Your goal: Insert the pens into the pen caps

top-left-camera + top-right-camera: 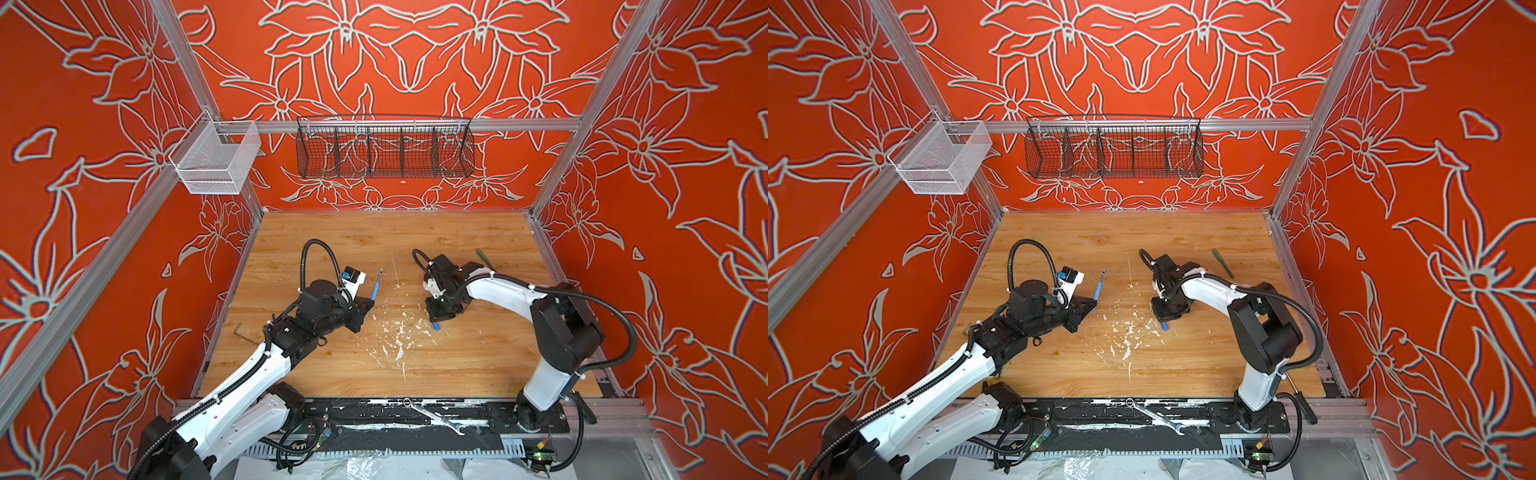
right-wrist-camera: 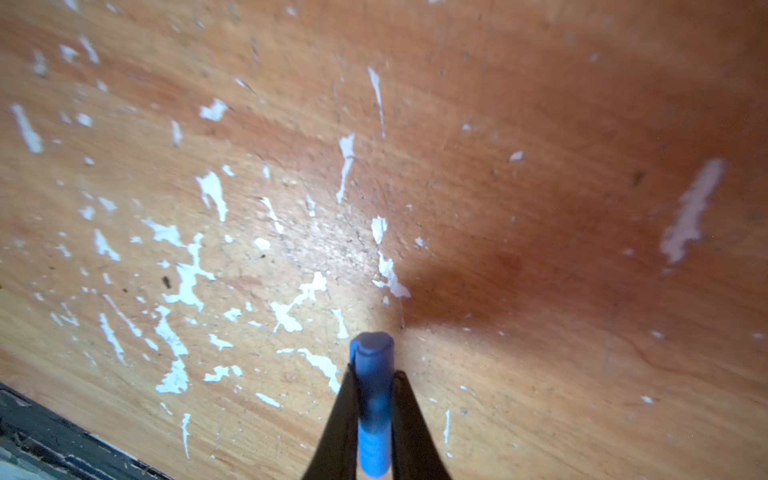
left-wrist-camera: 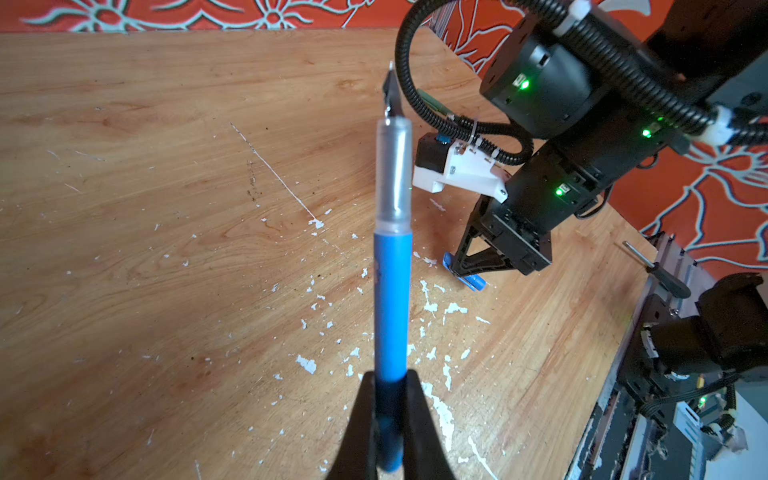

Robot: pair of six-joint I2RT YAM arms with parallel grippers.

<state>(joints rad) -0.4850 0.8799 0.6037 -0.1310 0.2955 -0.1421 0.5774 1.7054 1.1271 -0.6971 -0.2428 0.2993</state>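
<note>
My left gripper (image 3: 390, 378) is shut on the rear end of the blue pen (image 3: 392, 291). The pen is raised over the table with its dark tip pointing away, and it shows in both top views (image 1: 376, 286) (image 1: 1099, 286). My right gripper (image 2: 373, 370) points down at the wooden table right of centre. It is shut on the blue pen cap (image 2: 373, 365), whose closed end sticks out past the fingertips (image 1: 435, 326) (image 1: 1165, 326) (image 3: 473, 281). A green pen (image 1: 484, 258) (image 1: 1222, 262) lies on the table behind the right arm. No beige pen or other caps show.
A bent hex key (image 1: 241, 332) lies at the table's left edge. A silver wrench (image 1: 436, 417) rests on the black front rail, and a screwdriver (image 3: 656, 270) lies near the right arm's base. White paint flakes (image 1: 399, 332) dot the middle. A black wire basket (image 1: 384, 149) hangs on the back rail and a white mesh basket (image 1: 216, 160) on the left side rail.
</note>
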